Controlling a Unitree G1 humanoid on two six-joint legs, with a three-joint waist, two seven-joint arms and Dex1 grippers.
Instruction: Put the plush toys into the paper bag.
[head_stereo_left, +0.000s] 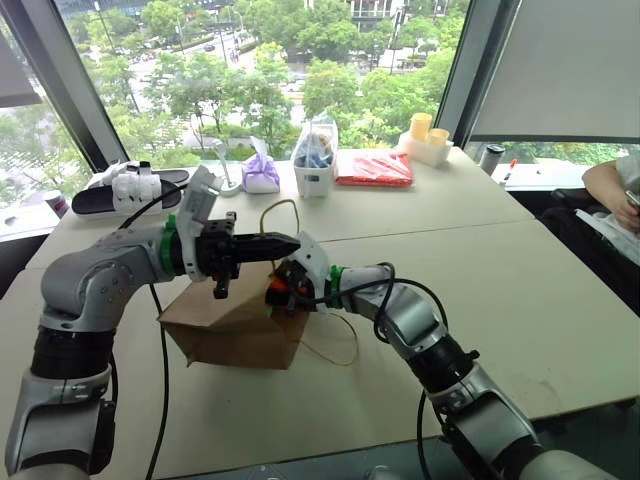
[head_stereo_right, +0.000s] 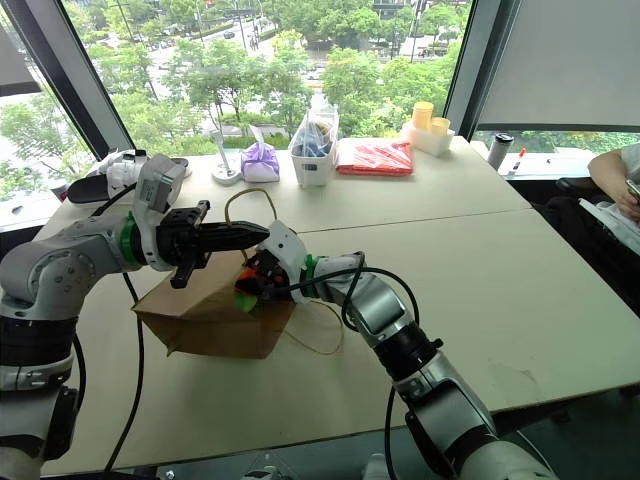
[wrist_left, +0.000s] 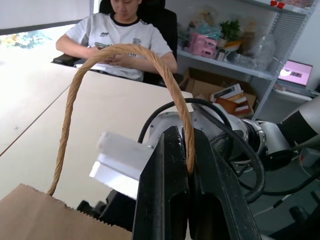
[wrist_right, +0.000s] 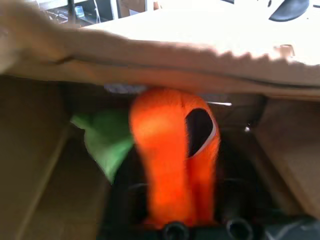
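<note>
The brown paper bag (head_stereo_left: 230, 325) lies on its side on the table with its mouth toward my right arm. My left gripper (head_stereo_left: 285, 243) is shut on the bag's upper twine handle (wrist_left: 75, 85) and holds it up level over the mouth. My right gripper (head_stereo_left: 285, 285) is at the bag's mouth, shut on the orange plush toy (wrist_right: 170, 150), which has a dark face mark. The green plush toy (wrist_right: 105, 140) lies just behind it inside the bag.
The bag's other twine handle (head_stereo_left: 335, 345) lies on the table beside my right forearm. At the table's far edge stand a purple pouch (head_stereo_left: 261, 175), a white container (head_stereo_left: 315, 165), a red packet (head_stereo_left: 374, 168) and yellow cups (head_stereo_left: 425, 135). A person (head_stereo_left: 615, 190) sits at the right.
</note>
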